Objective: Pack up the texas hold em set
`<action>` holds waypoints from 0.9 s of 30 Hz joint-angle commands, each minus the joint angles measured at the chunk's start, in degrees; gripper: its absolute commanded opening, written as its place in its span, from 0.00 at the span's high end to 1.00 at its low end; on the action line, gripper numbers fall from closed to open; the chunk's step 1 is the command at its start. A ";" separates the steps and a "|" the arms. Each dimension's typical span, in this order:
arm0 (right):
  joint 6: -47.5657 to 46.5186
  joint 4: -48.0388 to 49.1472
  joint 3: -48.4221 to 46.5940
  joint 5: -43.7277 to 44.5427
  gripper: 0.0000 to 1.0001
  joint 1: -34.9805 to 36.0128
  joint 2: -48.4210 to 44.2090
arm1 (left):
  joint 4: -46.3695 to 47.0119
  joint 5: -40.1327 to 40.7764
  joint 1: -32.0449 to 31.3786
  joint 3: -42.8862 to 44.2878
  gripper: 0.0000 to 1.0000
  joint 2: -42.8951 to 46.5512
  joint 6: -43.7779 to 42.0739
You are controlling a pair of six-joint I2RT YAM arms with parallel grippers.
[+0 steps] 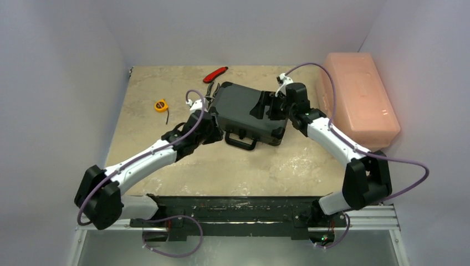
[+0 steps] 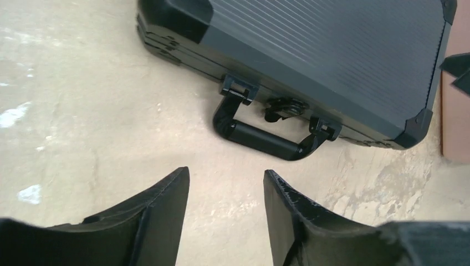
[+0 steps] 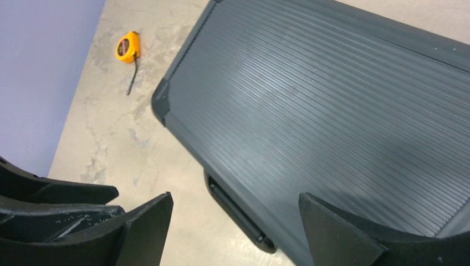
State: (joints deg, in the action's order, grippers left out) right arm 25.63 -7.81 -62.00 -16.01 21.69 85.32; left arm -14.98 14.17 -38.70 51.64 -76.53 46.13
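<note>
The black briefcase (image 1: pixel 244 113) lies shut on the table, its ribbed lid up and its handle (image 1: pixel 241 143) toward the near edge. My left gripper (image 1: pixel 212 126) is open and empty at the case's left front corner. In the left wrist view it (image 2: pixel 226 177) hovers over bare table just short of the handle (image 2: pixel 266 138) and the case (image 2: pixel 332 50). My right gripper (image 1: pixel 267 107) is open and empty above the lid's right part. In the right wrist view it (image 3: pixel 234 195) spans the case's front edge (image 3: pixel 332 100). Chips, cards, dice and discs are out of view.
A pink plastic box (image 1: pixel 360 100) stands at the right, close to the case, and shows in the left wrist view (image 2: pixel 455 111). A red utility knife lies behind the case. A yellow tape measure (image 1: pixel 161 105) lies at the left, also in the right wrist view (image 3: pixel 128 46).
</note>
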 commanded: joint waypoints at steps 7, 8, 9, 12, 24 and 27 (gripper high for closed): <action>-3.70 2.38 3.05 1.65 0.01 0.55 -15.14 | -9.28 8.25 0.08 -6.11 0.26 26.57 -15.79; -3.97 2.64 3.51 2.25 0.01 0.57 -16.64 | -11.44 9.55 0.08 -5.58 0.25 28.96 -16.89; -4.19 2.71 3.68 3.01 0.01 0.59 -18.14 | -13.59 11.02 0.07 -5.09 0.24 31.16 -18.01; -4.89 2.63 4.17 6.16 0.01 0.62 -22.43 | -19.72 16.01 0.06 -2.94 0.20 36.85 -20.55; -3.71 0.36 4.54 15.53 0.01 0.55 -36.33 | -27.65 27.10 0.00 4.70 0.02 44.92 -35.59; -3.31 0.01 5.67 15.92 0.01 0.54 -38.93 | -23.94 26.78 0.11 -1.17 0.00 47.78 -35.59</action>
State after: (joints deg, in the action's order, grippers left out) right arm 21.85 -7.97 -57.60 -3.14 22.11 49.54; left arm -41.17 38.22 -38.70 55.13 -31.29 15.20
